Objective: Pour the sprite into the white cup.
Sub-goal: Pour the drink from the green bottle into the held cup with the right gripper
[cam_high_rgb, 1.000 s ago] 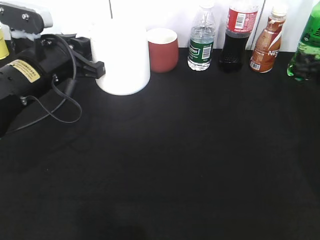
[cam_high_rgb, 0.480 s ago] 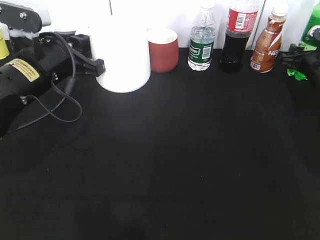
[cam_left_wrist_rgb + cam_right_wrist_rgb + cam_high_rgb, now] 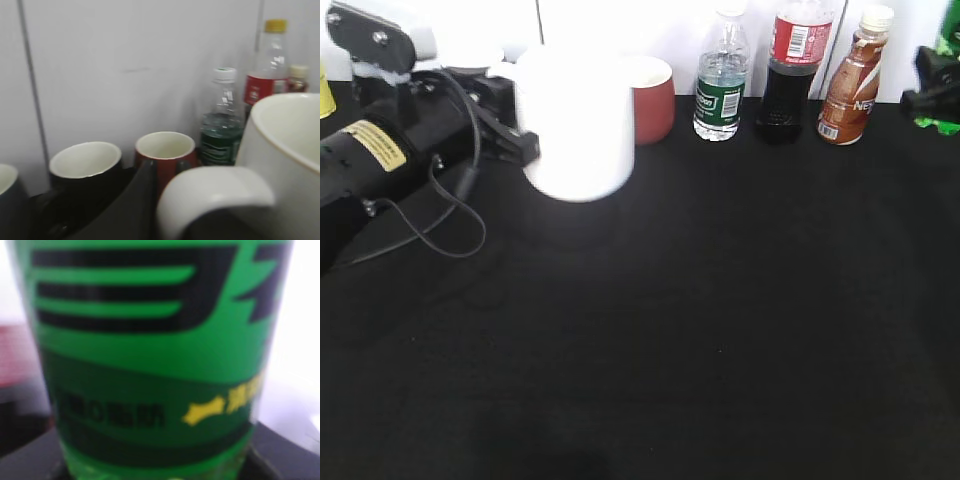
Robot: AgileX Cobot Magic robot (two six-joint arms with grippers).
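Note:
The white cup (image 3: 575,125) hangs well above the black table at the back left, blurred by motion. My left gripper (image 3: 515,140) is shut on its loop handle. In the left wrist view the white cup (image 3: 290,150) fills the right side and my left gripper (image 3: 190,210) is at its handle. The sprite (image 3: 942,122) shows only as green bits at the far right edge, behind my right gripper (image 3: 932,95), which is shut on it. In the right wrist view the sprite (image 3: 150,355) fills the frame between the jaws.
Along the back wall stand a red mug (image 3: 652,95), a clear water bottle (image 3: 720,80), a dark cola bottle (image 3: 792,75) and a brown drink bottle (image 3: 848,85). The left wrist view also shows a black mug (image 3: 85,162).
The white cup has moved slightly right, toward the camera, in my left gripper. The sprite has moved up, almost out of view, with my right gripper on it.

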